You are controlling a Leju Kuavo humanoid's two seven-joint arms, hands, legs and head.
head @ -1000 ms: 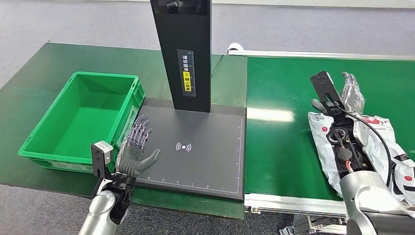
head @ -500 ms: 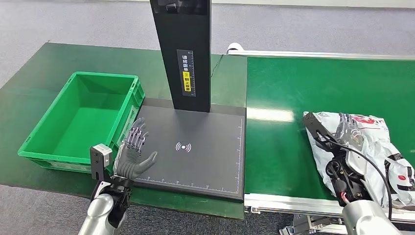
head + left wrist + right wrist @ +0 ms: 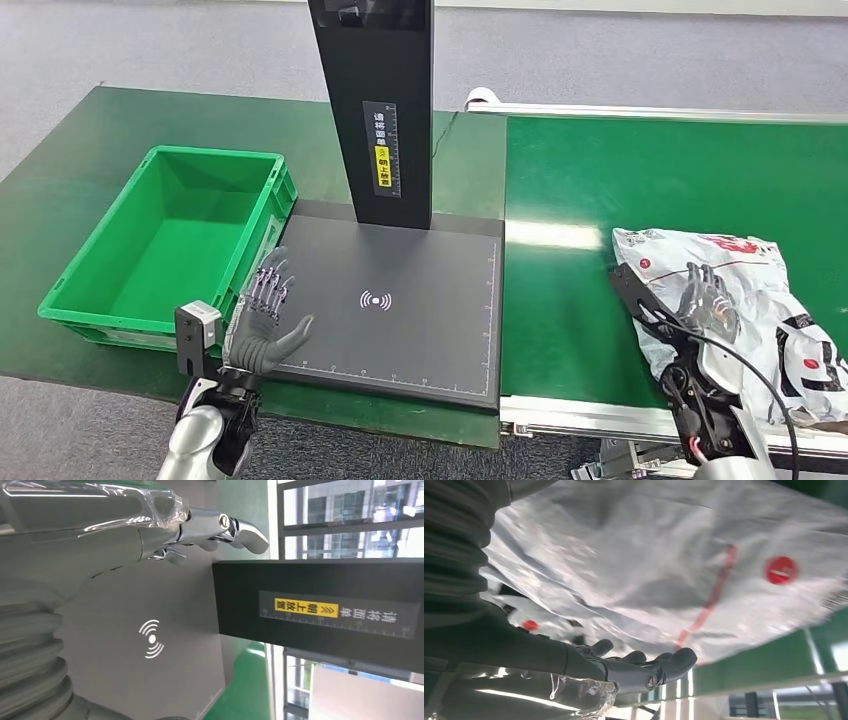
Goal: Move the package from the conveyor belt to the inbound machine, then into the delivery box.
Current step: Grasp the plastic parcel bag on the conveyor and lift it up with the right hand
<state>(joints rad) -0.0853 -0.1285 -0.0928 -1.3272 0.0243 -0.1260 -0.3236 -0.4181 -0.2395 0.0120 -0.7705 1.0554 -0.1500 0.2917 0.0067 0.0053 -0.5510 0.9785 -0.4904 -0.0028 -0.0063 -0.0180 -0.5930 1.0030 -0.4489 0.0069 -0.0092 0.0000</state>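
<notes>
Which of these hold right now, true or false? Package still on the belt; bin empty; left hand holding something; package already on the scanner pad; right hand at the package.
1. The package lies on the belt. True.
2. The bin has nothing in it. True.
3. The left hand holds something. False: it is open, fingers apart, over the pad's near left corner.
4. The package is on the scanner pad. False: the pad is bare, and the package sits to its right, on the belt.
5. The right hand is over the package. True; it is open and does not grip it yet.
</notes>
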